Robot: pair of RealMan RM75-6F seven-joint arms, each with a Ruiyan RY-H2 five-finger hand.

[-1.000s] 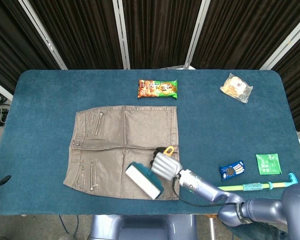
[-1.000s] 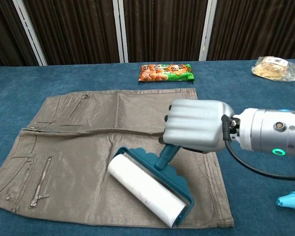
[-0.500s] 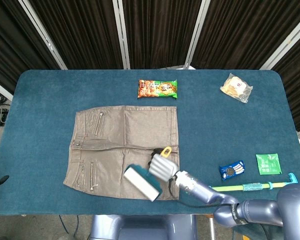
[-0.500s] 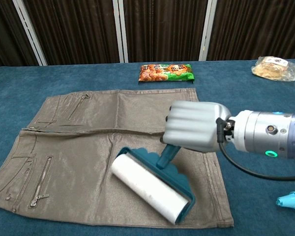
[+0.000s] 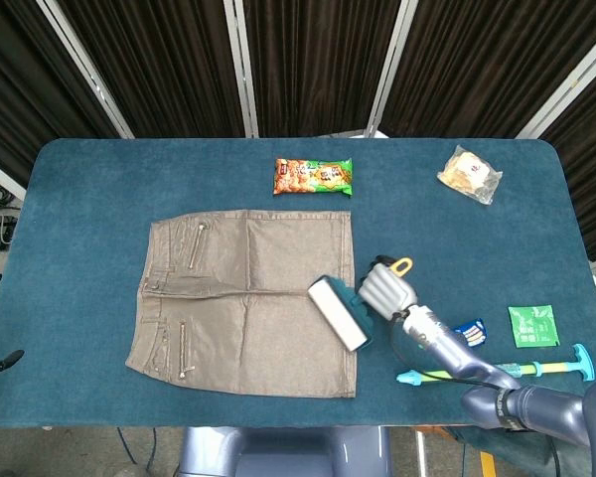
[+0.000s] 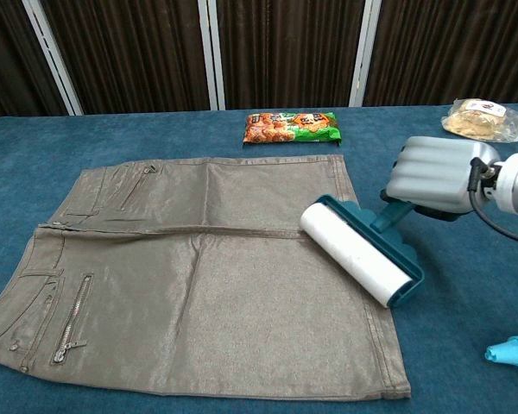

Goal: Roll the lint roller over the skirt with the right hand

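A grey-brown skirt [image 5: 248, 298] [image 6: 198, 276] lies flat on the blue table, waistband to the left with zips showing. My right hand [image 5: 385, 292] [image 6: 432, 177] grips the teal handle of the lint roller [image 5: 340, 314] [image 6: 356, 251]. The white roll lies across the skirt's right hem edge, partly over the table; whether it touches the fabric I cannot tell. The handle's yellow end [image 5: 401, 265] sticks out above the hand. My left hand shows only at the far left edge of the head view.
A snack bag [image 5: 313, 177] [image 6: 290, 126] lies behind the skirt. A clear bag of biscuits [image 5: 469, 174] [image 6: 483, 119] sits far right. A cookie pack [image 5: 469, 331], green sachet [image 5: 531, 325] and a long teal-tipped stick [image 5: 497, 373] lie near the right front edge.
My right hand has carried the roller from the skirt's lower middle to the right and away from the front edge, out to the right hem. The skirt has stayed flat.
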